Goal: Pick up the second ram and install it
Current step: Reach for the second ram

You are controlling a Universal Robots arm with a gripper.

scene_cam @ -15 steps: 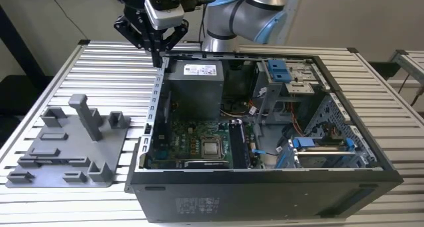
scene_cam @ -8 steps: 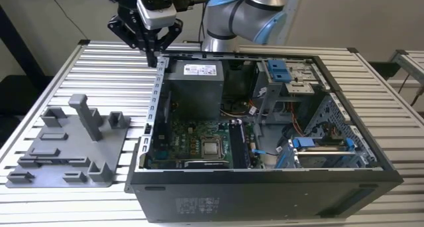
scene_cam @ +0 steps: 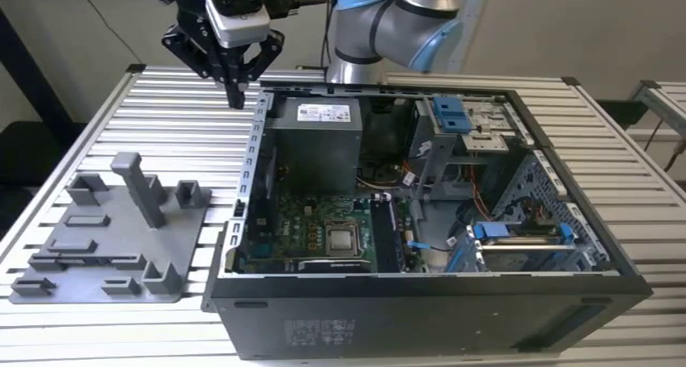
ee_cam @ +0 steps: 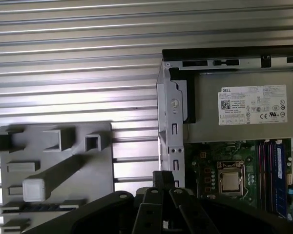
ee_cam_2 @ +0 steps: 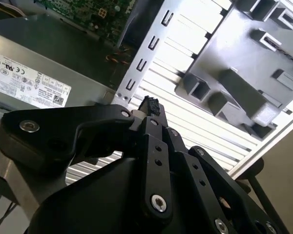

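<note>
My gripper [scene_cam: 234, 100] hangs above the slatted table, just outside the far corner of the open computer case [scene_cam: 429, 214] on the exterior view's left. Its black fingers are shut and meet in one tip [ee_cam_2: 151, 105], with nothing visible between them. A long, narrow dark strip [ee_cam: 41, 207] lies flat in a groove of the grey fixture plate [scene_cam: 102, 246]. It looks like the second ram, well away from the gripper. The black memory slots [scene_cam: 388, 232] run beside the processor socket [scene_cam: 343, 240] inside the case.
The grey power-supply box [scene_cam: 314, 146] sits at the case's far end, close below the gripper. Upright pegs [scene_cam: 140, 186] rise from the fixture plate. The arm's base [scene_cam: 397, 22] stands behind the case. A drive cage with blue tabs [scene_cam: 520, 238] is on the exterior view's right.
</note>
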